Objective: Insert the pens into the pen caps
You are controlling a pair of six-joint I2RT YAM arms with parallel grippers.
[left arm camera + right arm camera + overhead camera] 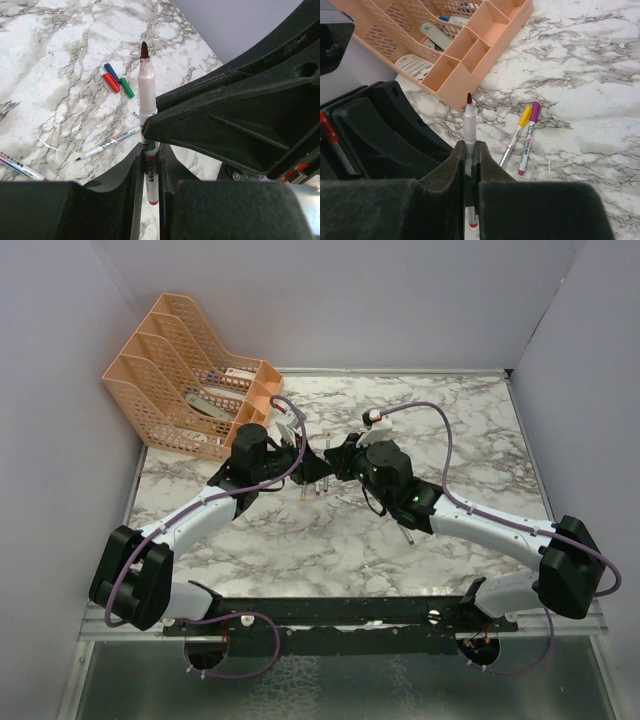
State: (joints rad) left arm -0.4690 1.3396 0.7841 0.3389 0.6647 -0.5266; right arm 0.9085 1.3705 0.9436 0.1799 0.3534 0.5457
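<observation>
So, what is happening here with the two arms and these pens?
The left hand and the right hand are both shut on one dark-red-tipped pen, which has no cap, so it looks like a handover between them. On the table, a yellow-capped pen and a purple-capped pen lie side by side, done. The red cap, blue cap and green cap lie loose together, and another uncapped pen lies near them.

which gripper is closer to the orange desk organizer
Left. The left gripper sits just off the front corner of the orange desk organizer; the right gripper is beside it, farther out over the marble table. Each is closed on a red-tipped pen.
</observation>
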